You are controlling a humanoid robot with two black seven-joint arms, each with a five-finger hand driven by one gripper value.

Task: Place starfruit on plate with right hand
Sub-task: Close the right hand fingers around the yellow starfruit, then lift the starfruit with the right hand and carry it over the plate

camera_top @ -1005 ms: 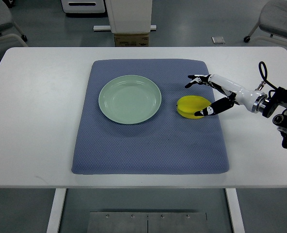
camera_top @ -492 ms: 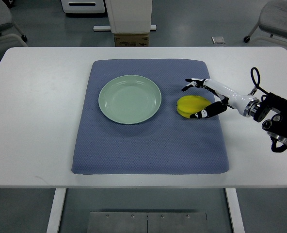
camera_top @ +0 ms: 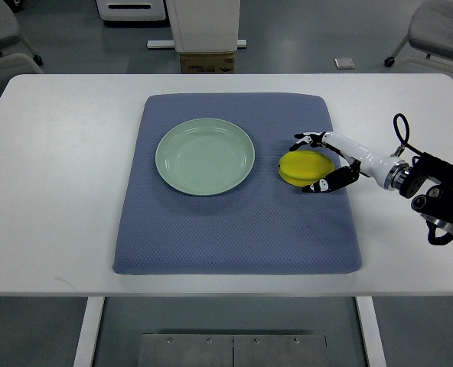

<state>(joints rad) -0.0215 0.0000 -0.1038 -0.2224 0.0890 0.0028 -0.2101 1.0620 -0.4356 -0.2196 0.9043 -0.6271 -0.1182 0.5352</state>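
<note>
We see the yellow waxy starfruit (camera_top: 306,167) lying on the blue textured fabric mat (camera_top: 234,229), right of frame centre, just beside the round pale green plate (camera_top: 205,157) but not touching it. The plate sits in the mat's upper middle and holds nothing.

The white-and-black right hand (camera_top: 317,162) comes in from the right edge, low over the white table (camera_top: 58,191). Its fingers (camera_top: 304,140) are spread wide around the fruit: one set hooks past the upper edge, the dark thumb tip lies along the lower right edge. We can't tell whether they touch the fruit, and it looks as if it rests on the mat, not lifted. We judge this as pre-grasp, closure not yet done.

Risks we see from here:
- Smooth ridged skin plus thin fingertips: a shallow pinch could squirt the fruit left toward the plate or roll it on its ribs.
- The grip sits on the fruit's right end, so the free left end may droop and slip out on lift.
- If the lift is too low, the fruit may clip the plate rim and shove the plate across the mat.
- The mat may wrinkle if the thumb drags on it.

Left arm not in frame.
</note>
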